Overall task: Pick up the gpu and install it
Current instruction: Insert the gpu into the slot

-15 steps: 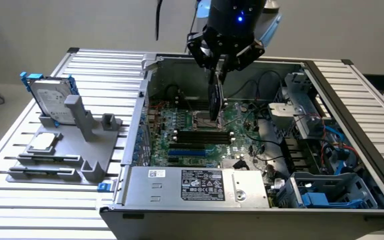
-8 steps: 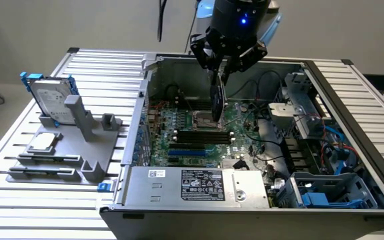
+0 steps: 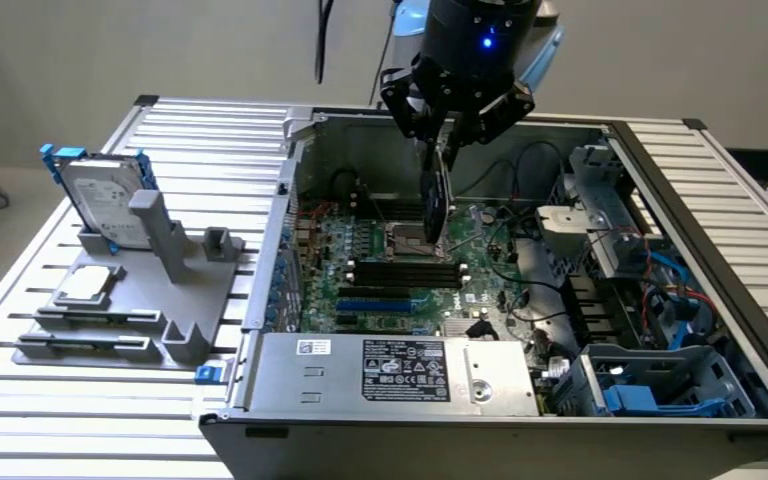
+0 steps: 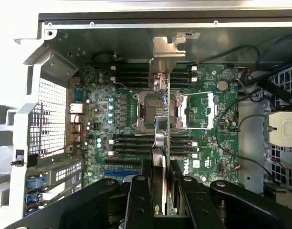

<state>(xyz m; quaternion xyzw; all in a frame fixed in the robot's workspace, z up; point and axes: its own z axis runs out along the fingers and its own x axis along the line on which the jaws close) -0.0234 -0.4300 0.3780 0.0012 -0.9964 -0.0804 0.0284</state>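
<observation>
The gpu [image 3: 436, 192] hangs on edge inside the open computer case [image 3: 277, 215], above the green motherboard [image 3: 384, 290] near the CPU socket. My gripper [image 3: 454, 128] is shut on its upper edge. In the wrist view the gpu [image 4: 161, 129] shows edge-on as a thin vertical strip. Its silver end bracket [image 4: 166, 50] points toward the case's far wall. The two black fingers [image 4: 139, 198] clamp it from both sides, with the gripper [image 4: 162, 193] centred over the board's CPU socket [image 4: 148, 109]. Whether the card's lower edge touches the board cannot be told.
A grey fixture [image 3: 131, 300] on the exterior view's left holds a silver hard drive with a blue frame [image 3: 101, 195] and a small square chip [image 3: 87, 285]. Inside the case are the power supply [image 3: 398, 370], cables [image 3: 544, 160], and blue drive bays [image 3: 664, 385].
</observation>
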